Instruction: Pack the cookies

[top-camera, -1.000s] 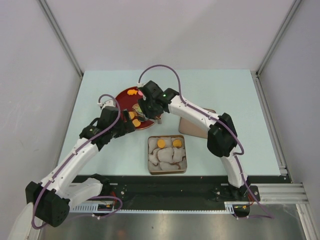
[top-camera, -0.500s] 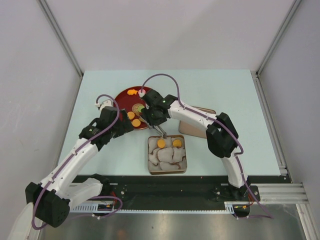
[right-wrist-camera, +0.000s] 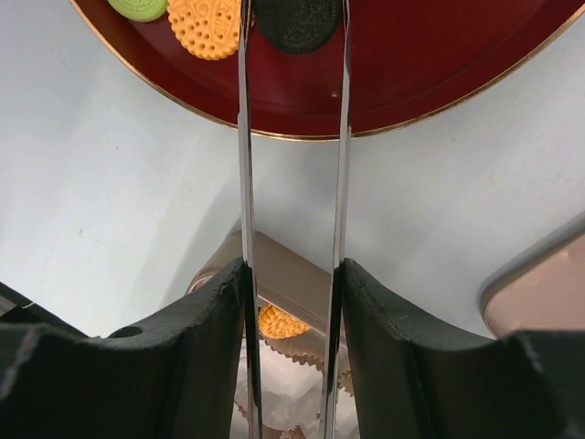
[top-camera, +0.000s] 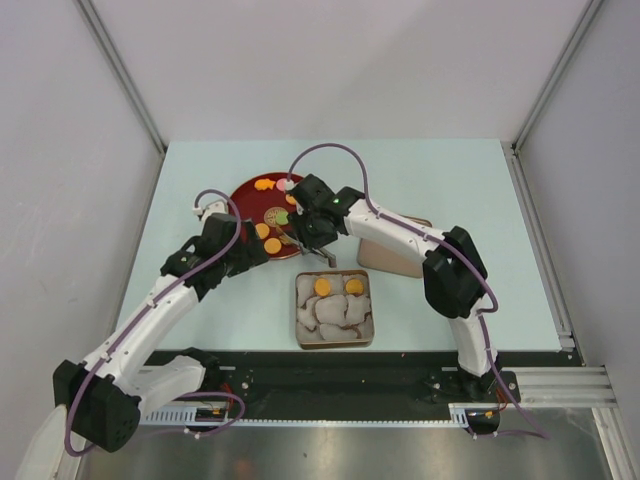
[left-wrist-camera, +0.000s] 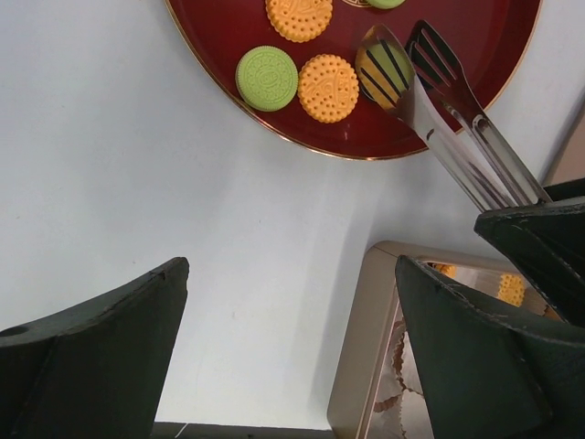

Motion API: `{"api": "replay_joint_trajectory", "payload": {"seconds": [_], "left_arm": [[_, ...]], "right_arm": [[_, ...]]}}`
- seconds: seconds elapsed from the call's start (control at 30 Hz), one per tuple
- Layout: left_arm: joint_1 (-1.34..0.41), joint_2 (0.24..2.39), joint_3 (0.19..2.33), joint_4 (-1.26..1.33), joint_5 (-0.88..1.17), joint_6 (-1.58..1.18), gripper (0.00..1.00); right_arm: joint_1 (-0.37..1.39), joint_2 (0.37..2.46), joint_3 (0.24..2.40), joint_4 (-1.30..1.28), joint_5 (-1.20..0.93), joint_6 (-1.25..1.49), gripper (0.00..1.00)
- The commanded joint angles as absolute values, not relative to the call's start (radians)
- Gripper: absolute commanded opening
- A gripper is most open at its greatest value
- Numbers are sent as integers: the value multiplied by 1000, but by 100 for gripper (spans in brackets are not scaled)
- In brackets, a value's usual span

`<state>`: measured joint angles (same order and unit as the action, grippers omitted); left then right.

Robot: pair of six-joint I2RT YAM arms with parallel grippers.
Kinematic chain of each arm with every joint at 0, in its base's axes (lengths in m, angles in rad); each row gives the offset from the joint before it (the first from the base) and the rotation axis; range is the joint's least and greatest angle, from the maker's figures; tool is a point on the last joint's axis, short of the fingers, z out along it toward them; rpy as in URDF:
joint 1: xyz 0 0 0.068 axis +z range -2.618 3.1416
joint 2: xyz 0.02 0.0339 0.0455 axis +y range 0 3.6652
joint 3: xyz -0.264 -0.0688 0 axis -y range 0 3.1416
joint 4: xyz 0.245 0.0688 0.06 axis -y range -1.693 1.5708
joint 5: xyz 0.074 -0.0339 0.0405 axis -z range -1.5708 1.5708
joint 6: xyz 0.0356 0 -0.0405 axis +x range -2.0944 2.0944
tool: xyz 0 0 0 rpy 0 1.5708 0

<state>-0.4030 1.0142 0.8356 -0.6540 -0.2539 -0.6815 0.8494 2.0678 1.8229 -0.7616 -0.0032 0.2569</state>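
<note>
The cookies lie on a dark red plate: orange ones, green ones and a dark brown one. Two orange cookies sit in paper cups in the tan tin. My right gripper is shut on metal tongs. Their arms straddle the dark brown cookie and their slotted heads hang over the plate, slightly apart. My left gripper is open and empty above bare table between the plate and the tin.
The tin's flat tan lid lies to the right of the tin, partly under my right arm. White paper cups fill the tin. Grey walls stand round the pale blue table.
My right gripper swung the tongs' rear end down over the tin's top edge, then a little way back. My left arm has hardly moved. The tin's two orange cookies are unchanged.
</note>
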Motion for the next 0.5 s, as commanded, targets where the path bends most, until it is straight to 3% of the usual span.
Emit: {"api": "replay_joint_trajectory", "payload": {"seconds": [0.0,0.3,0.47], "left_arm": [[-396,1020,827,-623,-235,-690,100],[-396,1008,816,-617,-236,-687,100],[-396,1005,816,-618,-236,-684,100]], "right_arm": [[844,2042,1870,-782,-15,238,47],[833,2034,1919,-819,32,235,34],[822,1976,1945,-845,58,232,34]]}}
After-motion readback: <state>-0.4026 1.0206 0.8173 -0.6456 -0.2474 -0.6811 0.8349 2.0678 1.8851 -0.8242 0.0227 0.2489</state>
